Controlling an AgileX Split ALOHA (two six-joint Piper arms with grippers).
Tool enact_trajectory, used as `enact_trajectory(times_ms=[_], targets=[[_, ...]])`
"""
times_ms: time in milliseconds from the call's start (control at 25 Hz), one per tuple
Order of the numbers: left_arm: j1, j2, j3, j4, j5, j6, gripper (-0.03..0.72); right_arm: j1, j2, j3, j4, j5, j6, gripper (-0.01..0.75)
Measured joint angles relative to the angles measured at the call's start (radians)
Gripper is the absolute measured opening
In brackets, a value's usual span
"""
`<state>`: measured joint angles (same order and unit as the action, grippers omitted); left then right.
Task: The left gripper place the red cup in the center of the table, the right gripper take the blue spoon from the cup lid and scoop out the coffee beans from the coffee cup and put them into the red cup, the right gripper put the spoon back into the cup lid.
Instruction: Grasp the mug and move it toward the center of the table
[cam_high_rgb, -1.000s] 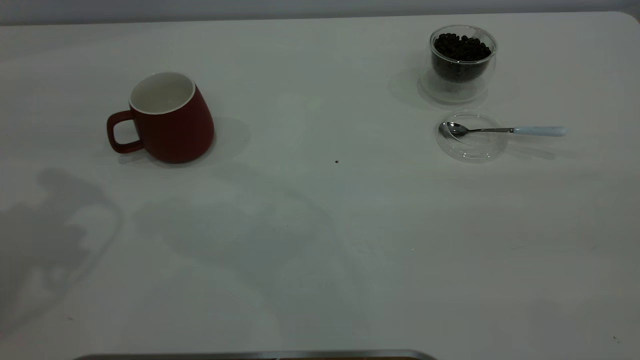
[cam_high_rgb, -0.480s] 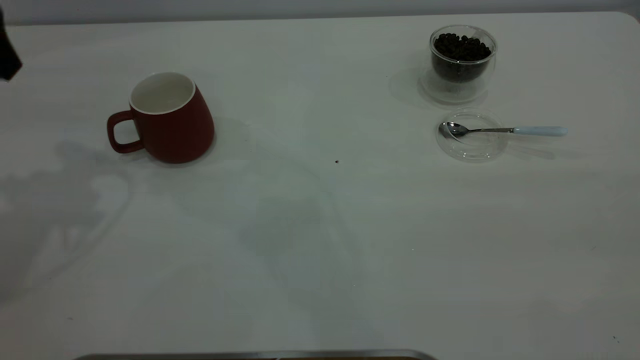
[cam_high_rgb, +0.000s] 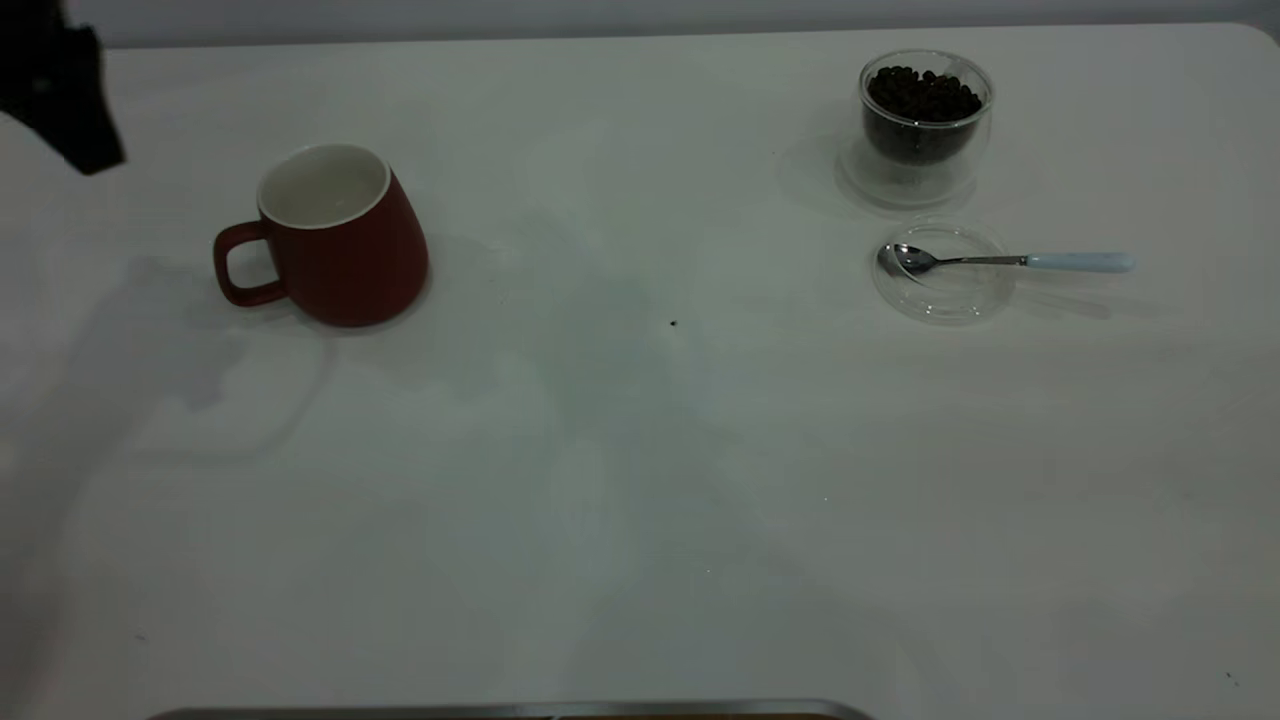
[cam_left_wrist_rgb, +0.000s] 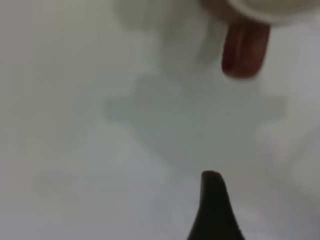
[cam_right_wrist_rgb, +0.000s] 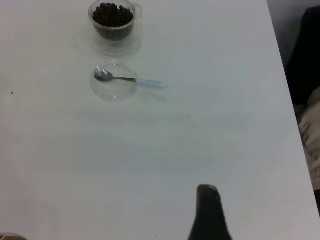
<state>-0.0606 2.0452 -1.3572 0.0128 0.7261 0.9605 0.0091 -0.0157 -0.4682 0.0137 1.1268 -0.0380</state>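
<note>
red cup (cam_high_rgb: 340, 250): dark red outside, white inside | coffee cup (cam_high_rgb: 925, 125): clear glass | coffee beans (cam_high_rgb: 922, 95): dark brown-black | cup lid (cam_high_rgb: 942, 272): clear | spoon (cam_high_rgb: 1000, 261): silver bowl, pale blue handle | table (cam_high_rgb: 640, 480): plain white | left gripper (cam_high_rgb: 60, 90): black

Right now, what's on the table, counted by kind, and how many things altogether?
Cups: 2, the red cup and the glass coffee cup full of beans.
Lids: 1, the clear cup lid.
Spoons: 1, the blue spoon, its bowl resting in the lid.
Total: 4.
</note>
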Motion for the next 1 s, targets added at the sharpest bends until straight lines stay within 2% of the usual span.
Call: enact_trajectory(times_ms=[440,1000], targets=[[-0.018,0.143,-0.051,0.008,-0.047,0.203,0.595,0.000,0.000,0.000,0.000,0.000,0.000,0.586],[-0.019,0.193,-0.057,0.081,-0.278,0.215,0.595,0.000,0.000,0.000,0.000,0.000,0.000,0.586]])
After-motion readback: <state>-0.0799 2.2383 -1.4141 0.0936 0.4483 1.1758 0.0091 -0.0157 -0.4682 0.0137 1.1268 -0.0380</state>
